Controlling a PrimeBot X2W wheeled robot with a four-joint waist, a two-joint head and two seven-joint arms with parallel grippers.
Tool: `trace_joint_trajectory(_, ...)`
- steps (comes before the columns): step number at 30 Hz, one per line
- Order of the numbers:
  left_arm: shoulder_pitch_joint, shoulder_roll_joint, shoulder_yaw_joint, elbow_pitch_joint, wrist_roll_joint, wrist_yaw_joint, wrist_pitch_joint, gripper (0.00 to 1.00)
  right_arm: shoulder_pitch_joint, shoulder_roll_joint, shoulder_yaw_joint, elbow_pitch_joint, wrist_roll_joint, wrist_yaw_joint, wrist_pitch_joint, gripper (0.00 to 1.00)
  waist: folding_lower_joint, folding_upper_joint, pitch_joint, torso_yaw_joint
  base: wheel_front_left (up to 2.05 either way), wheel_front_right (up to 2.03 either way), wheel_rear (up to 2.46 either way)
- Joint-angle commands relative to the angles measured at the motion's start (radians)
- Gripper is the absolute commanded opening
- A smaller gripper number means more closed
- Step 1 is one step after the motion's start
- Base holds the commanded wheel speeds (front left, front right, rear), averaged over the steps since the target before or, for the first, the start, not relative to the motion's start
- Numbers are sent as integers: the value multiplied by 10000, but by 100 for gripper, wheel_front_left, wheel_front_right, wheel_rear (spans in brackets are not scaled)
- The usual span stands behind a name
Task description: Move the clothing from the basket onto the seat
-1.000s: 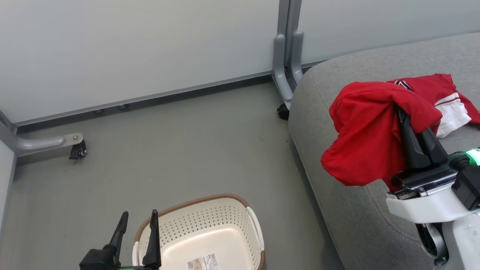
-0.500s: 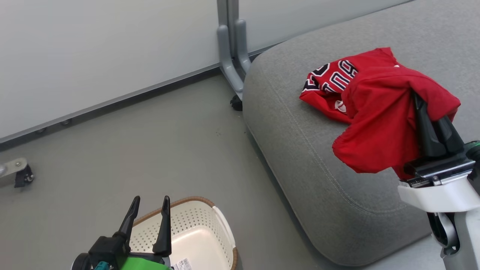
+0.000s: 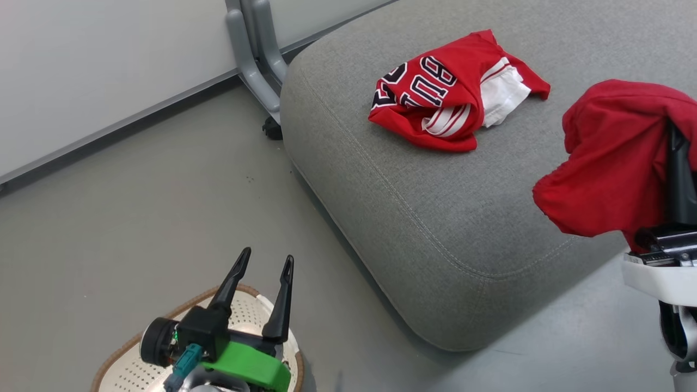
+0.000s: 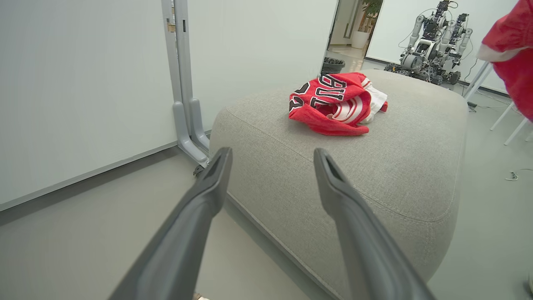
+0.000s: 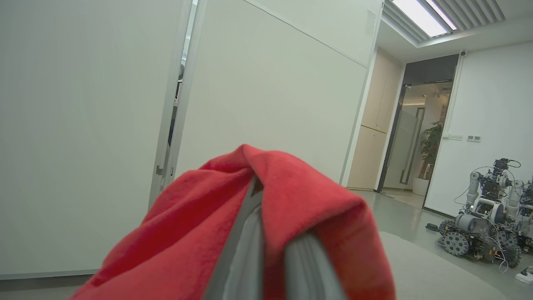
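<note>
Aloft, the right gripper (image 3: 679, 163) pinches a red jersey (image 3: 610, 163) near the seat (image 3: 435, 218).

At seven o'clock in the head view the basket (image 3: 122, 373) is cut by the bottom edge, its middle covered by the left claw (image 3: 268, 255). At three o'clock the right claw (image 3: 675, 141) has its tips buried in the held jersey (image 3: 610, 163), both clipped by the right edge. The folded jersey (image 3: 446, 92) at one o'clock hides part of its lettering.
</note>
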Motion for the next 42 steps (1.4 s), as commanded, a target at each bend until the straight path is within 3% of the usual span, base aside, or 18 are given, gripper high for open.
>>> trace_joint_trajectory(1,-245,49,-123,60,39,-39,-2,100,166,102,-150,-102,-73,-9,-28,0,0,-1,262,-244,0,0,0)
trace_joint_trajectory(15,-708,52,-800,239,-211,-47,-2,100,424,249,-620,-290,-136,-9,-29,0,0,-1,404,-317,0,0,0)
trace_joint_trajectory(21,-351,50,-640,78,-494,-48,-2,100,-147,-477,-123,-64,-127,-9,-29,0,0,-1,439,-332,0,0,0)
trace_joint_trajectory(32,-707,274,-513,-319,321,-49,-2,100,-3683,-1575,-119,556,818,-9,-29,0,0,-1,2087,-358,0,0,0)
trace_joint_trajectory(42,-1863,641,-1220,-465,665,-49,-2,100,-6723,-2606,-1121,2512,1572,-9,-28,0,0,-1,4129,640,0,0,0)
